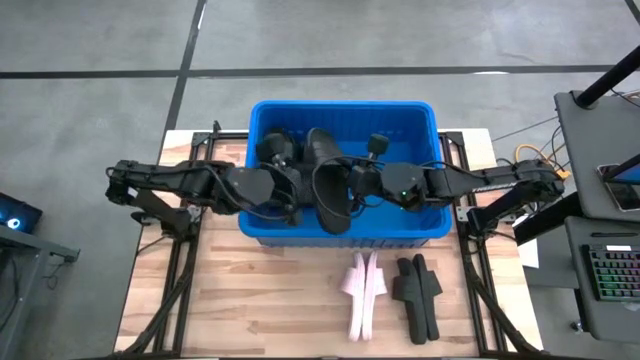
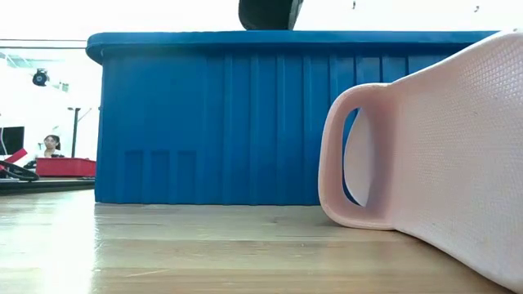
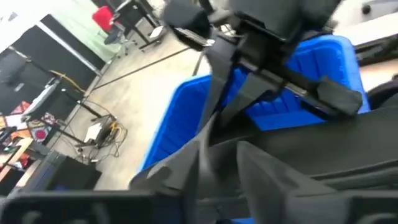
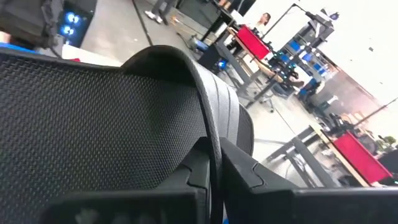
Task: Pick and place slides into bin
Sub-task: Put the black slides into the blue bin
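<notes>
The blue bin [image 1: 262,120] stands at the table's far middle; its near wall fills the low view [image 2: 212,122]. Both arms reach over it. My right gripper [image 1: 352,185] comes from the right and is shut on a black slide [image 1: 322,165], whose end shows above the rim in the low view [image 2: 270,12]. My left gripper [image 1: 292,188] comes from the left and is letting go of a thin edge of what looks like the same slide [image 3: 323,155]. A pale pink pair [image 1: 362,290] and a black pair [image 1: 418,295] lie on the table in front of the bin. My left gripper is letting go of a thin dark edge of the black slide [image 3: 208,134] between its two fingers, level from the table's left. Which part of the slide this edge is, I cannot tell. My right gripper pinches the thin edge of the slide's strap [image 4: 214,146] between its two fingers, level from the table's right. The slide's textured face [image 4: 93,112] lies beside the fingers. The slide is held up over the bin, above the rim.
Another dark shape [image 1: 277,150] lies in the bin's far left part. The pink slide [image 2: 441,147] stands close to the low camera. Bare wood lies at the table's near left [image 1: 260,300]. A person [image 2: 51,145] sits in the room far behind.
</notes>
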### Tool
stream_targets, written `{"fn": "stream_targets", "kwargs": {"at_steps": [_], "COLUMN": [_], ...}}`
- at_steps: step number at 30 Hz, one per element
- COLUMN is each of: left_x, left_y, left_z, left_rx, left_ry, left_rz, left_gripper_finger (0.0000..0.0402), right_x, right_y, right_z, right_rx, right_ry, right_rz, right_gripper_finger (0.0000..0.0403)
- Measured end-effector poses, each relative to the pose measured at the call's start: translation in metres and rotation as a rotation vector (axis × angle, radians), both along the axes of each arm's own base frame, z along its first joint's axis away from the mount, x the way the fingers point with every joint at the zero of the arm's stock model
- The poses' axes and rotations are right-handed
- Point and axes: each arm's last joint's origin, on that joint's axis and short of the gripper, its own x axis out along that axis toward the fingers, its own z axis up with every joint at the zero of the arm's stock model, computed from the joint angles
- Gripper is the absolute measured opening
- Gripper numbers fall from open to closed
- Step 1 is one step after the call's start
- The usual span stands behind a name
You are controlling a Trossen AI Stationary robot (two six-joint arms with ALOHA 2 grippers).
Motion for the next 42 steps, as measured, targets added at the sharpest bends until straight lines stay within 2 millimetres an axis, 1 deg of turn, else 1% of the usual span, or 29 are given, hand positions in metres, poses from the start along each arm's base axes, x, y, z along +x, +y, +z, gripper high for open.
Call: {"fn": "stream_targets", "kwargs": {"at_steps": [5, 7, 9, 11, 15, 18, 21, 24, 27, 29, 31, 34, 37, 42], "left_x": [-0.016, -0.027, -0.039, -0.055, -0.088, -0.109, -0.124, -0.133, -0.137, -0.140, -0.140, -0.141, -0.141, -0.141], "left_y": [0.005, 0.008, 0.011, 0.015, 0.022, 0.024, 0.026, 0.027, 0.026, 0.027, 0.027, 0.026, 0.027, 0.027], "left_z": [0.008, 0.012, 0.015, 0.020, 0.033, 0.041, 0.046, 0.049, 0.050, 0.051, 0.051, 0.051, 0.051, 0.049], "left_rx": [0.009, 0.003, -0.029, -0.085, -0.188, -0.253, -0.289, -0.306, -0.316, -0.331, -0.333, -0.333, -0.332, -0.326], "left_ry": [-0.015, -0.019, -0.041, -0.076, -0.171, -0.239, -0.287, -0.313, -0.324, -0.331, -0.333, -0.331, -0.332, -0.314], "left_rz": [0.043, 0.073, 0.114, 0.140, 0.168, 0.165, 0.156, 0.145, 0.137, 0.139, 0.140, 0.136, 0.135, 0.138], "left_gripper_finger": [0.0205, 0.0241, 0.0267, 0.0282, 0.0290, 0.0290, 0.0290, 0.0290, 0.0290, 0.0290, 0.0290, 0.0290, 0.0290, 0.0290], "right_x": [0.001, 0.001, 0.001, 0.001, 0.007, 0.018, 0.034, 0.054, 0.072, 0.079, 0.086, 0.092, 0.096, 0.101], "right_y": [-0.006, -0.010, -0.013, -0.017, -0.026, -0.036, -0.043, -0.051, -0.061, -0.071, -0.080, -0.090, -0.099, -0.109], "right_z": [0.000, 0.000, 0.001, 0.000, -0.007, -0.015, -0.030, -0.048, -0.060, -0.068, -0.078, -0.087, -0.094, -0.112], "right_rx": [0.024, 0.025, 0.028, 0.043, 0.074, 0.088, 0.075, 0.038, 0.035, 0.034, 0.044, 0.038, 0.013, 0.027], "right_ry": [-0.017, -0.019, -0.024, -0.032, -0.033, -0.033, 0.022, 0.109, 0.170, 0.227, 0.263, 0.295, 0.339, 0.429], "right_rz": [-0.017, -0.030, -0.043, -0.059, -0.104, -0.149, -0.181, -0.192, -0.212, -0.239, -0.278, -0.313, -0.312, -0.232], "right_gripper_finger": [0.0010, 0.0010, 0.0010, 0.0010, 0.0009, 0.0009, 0.0009, 0.0009, 0.0009, 0.0009, 0.0009, 0.0009, 0.0009, 0.0009]}}
